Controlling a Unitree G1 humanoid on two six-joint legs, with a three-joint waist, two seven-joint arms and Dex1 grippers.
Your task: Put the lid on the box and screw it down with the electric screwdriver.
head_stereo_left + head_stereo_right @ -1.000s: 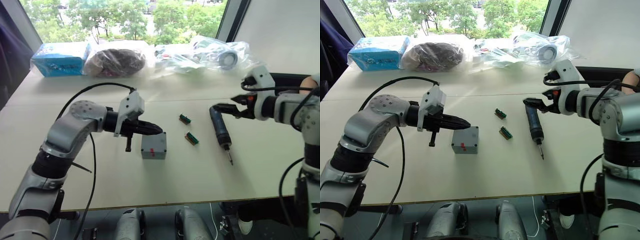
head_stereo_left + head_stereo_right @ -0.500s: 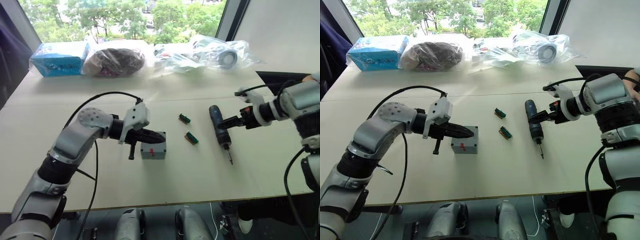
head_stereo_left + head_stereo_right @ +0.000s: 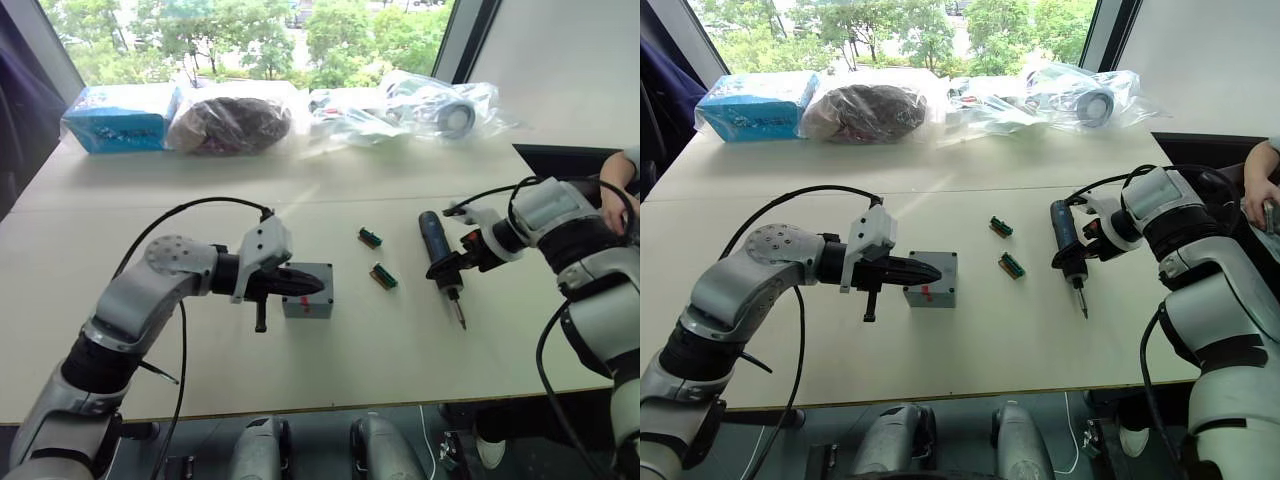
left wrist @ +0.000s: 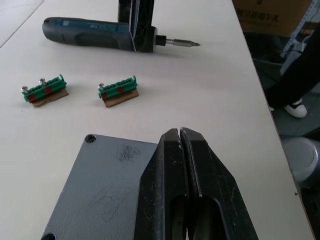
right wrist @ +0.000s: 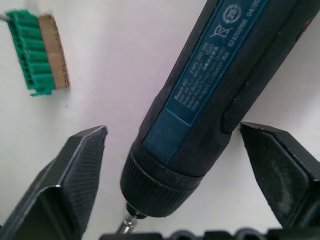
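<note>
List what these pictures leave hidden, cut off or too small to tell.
- Box: in the eye views the shut left gripper lies across its top, hiding the seam under the lid.
- Lid: cut off by the left wrist view's edge; two corner holes show, no screws made out.
- Screwdriver: its bit tip is too small in the eye views; the right wrist view's edge crops it between the open right gripper.

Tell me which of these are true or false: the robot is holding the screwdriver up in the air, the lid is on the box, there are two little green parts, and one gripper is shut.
1. The electric screwdriver is up in the air. False: it lies on the table, with the open right gripper around it.
2. The lid sits on the box. True.
3. Two green parts lie on the table. True.
4. The left gripper is open. False: its fingers are shut, resting over the lid.
</note>
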